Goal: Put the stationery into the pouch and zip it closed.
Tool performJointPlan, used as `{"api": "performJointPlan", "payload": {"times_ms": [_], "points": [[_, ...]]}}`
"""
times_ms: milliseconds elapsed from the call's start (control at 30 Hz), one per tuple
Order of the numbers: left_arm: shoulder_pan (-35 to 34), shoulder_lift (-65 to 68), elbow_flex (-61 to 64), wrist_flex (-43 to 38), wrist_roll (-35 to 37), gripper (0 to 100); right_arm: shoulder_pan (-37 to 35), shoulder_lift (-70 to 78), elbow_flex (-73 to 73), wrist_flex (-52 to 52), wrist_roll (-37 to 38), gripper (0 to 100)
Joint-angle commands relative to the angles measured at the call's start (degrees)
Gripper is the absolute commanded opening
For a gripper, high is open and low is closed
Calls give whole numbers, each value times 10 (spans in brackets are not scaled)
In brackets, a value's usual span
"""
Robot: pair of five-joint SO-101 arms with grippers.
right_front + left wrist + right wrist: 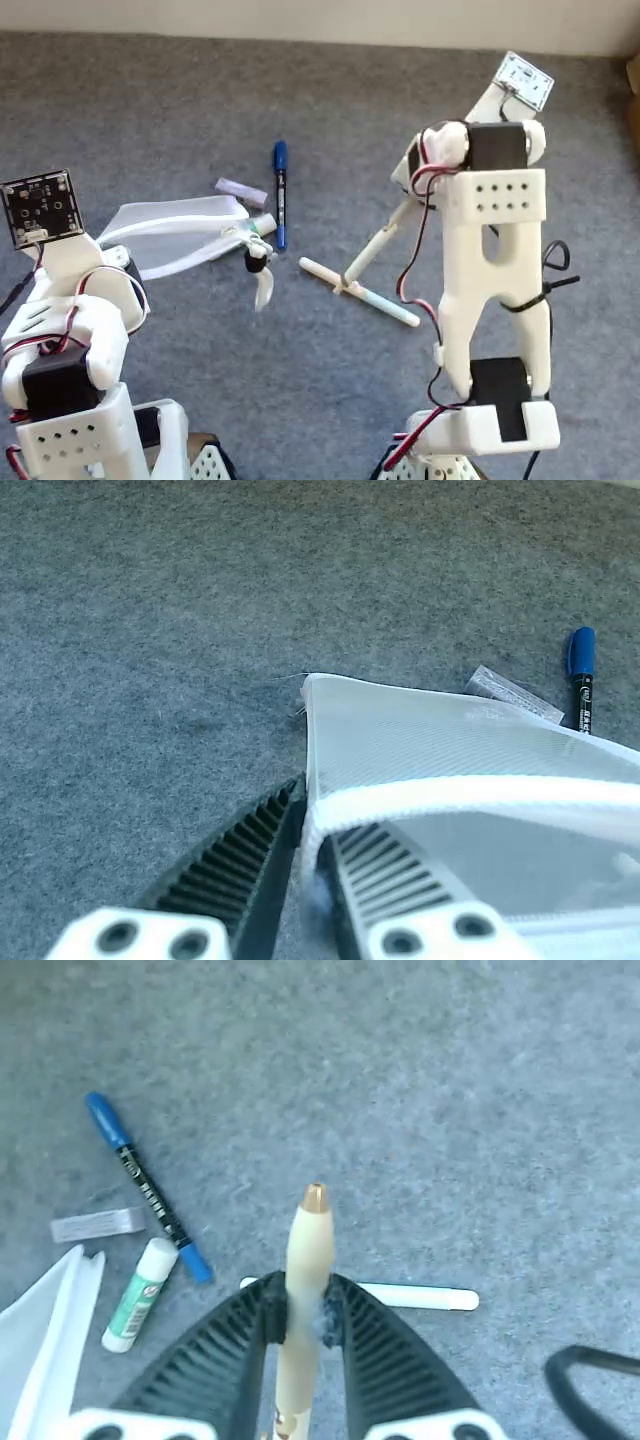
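- The right pincer (303, 1298) is clamping a cream pen (308, 1235) between its ribbed jaws, with the pen's brown tip sticking out well past them.
- The left pincer (308, 810) is gripping the white mesh pouch (440, 750) by its taped rim, jaws closed on the fabric and holding that edge up off the surface.
- In the high view the cream pen's long axis is slanting from the right arm down toward the near left. Its tip is hanging over or touching a white pen (360, 292) lying crosswise beneath; I cannot tell which.
- The coming move is turning on this: the pouch is lying to the left of that tip, apart from it, with its free end facing the right arm. The right arm is the one carrying the pen, so it is likely the one to cross over. The pen will probably need swinging until its length lines up with the mouth, and how wide that mouth is gaping I cannot tell.
- A glue stick (140, 1295) is lying just beside the pouch's free end. A blue marker (150, 1192) is running alongside it, and a small pale block (98, 1224) is sitting near both.
- Everything is resting on a grey felt-like surface (200, 100), soft enough that thin pens may be awkward to pinch.
- Beyond it, a pale strip (300, 20) is running along the far edge.
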Motion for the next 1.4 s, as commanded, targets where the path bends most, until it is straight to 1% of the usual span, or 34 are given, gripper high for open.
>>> {"api": "performJointPlan", "payload": {"times_ms": [0, 67, 200, 367, 433, 600, 700, 800, 900, 1000, 1200, 1367], "points": [[-7, 6, -14, 5, -7, 5, -31, -44, -6, 7, 9, 5], [-5, 6, -20, 17, -28, 5, -50, -59, -6, 7, 9, 5], [-5, 7, -54, 52, -35, 5, -93, -88, -7, 7, 10, 5], [-4, 7, -73, 58, -59, 5, -132, -124, -7, 7, 11, 5], [-4, 8, -73, 58, -62, 5, -142, -138, -6, -4, 33, 5], [-4, 8, -85, 62, -62, 5, -150, -191, 0, -36, 126, 5], [-4, 30, -130, 96, -63, 5, -150, -221, 0, -42, 160, 5], [-4, 94, -191, 129, -76, 5, -153, -245, -1, -44, 164, 5], [-4, 163, -249, 159, -84, 5, -150, -262, 0, -73, 164, 5], [-4, 217, -292, 172, -84, 5, -153, -276, 0, -88, 165, 5], [-5, 276, -315, 169, -82, 5, -153, -321, 0, -153, 166, 5], [-7, 294, -314, 168, -82, 5, -153, -360, 0, -212, 165, 5]]}}
